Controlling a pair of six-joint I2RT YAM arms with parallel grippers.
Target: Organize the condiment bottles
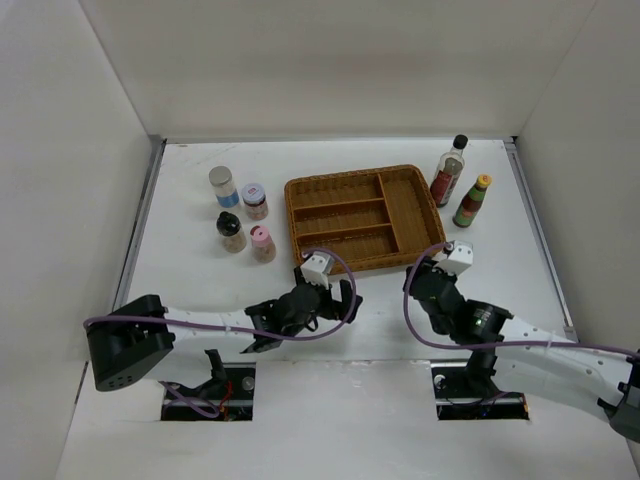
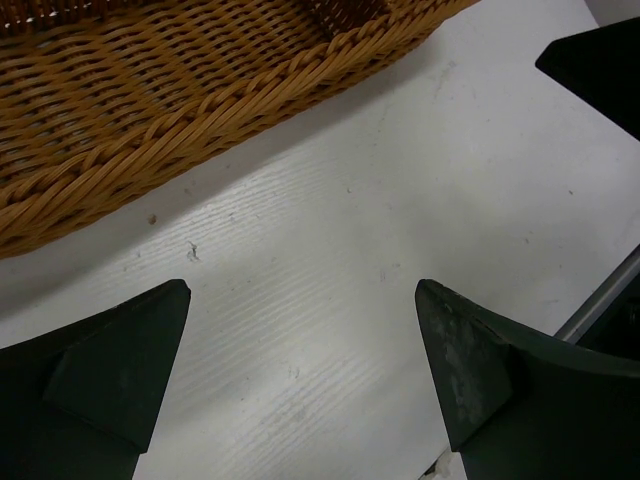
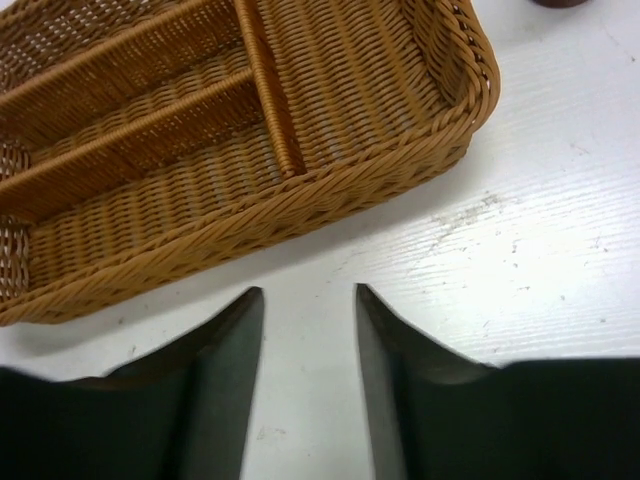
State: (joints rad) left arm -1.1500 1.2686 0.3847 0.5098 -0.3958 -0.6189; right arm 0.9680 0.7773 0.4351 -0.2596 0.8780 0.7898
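Four squat jars stand left of the basket: silver lid point(image 1: 221, 185), patterned white lid point(image 1: 254, 200), black lid point(image 1: 231, 231), pink lid point(image 1: 262, 243). To the basket's right stand the tall black-capped bottle point(image 1: 449, 171) and the yellow-capped bottle point(image 1: 472, 200). My left gripper point(image 1: 340, 298) point(image 2: 302, 290) hovers low over bare table just in front of the basket's near edge, open wide and holding nothing. By the basket's near right corner, my right gripper point(image 1: 422, 272) point(image 3: 308, 290) is open to a narrower gap, with only table between its fingers.
The wicker basket point(image 1: 432, 212) point(image 2: 150, 150) point(image 3: 300, 190) has three long compartments and one cross compartment on its right, all holding nothing. White walls enclose the table on three sides. A dark shape point(image 2: 600, 70) shows at the left wrist view's upper right.
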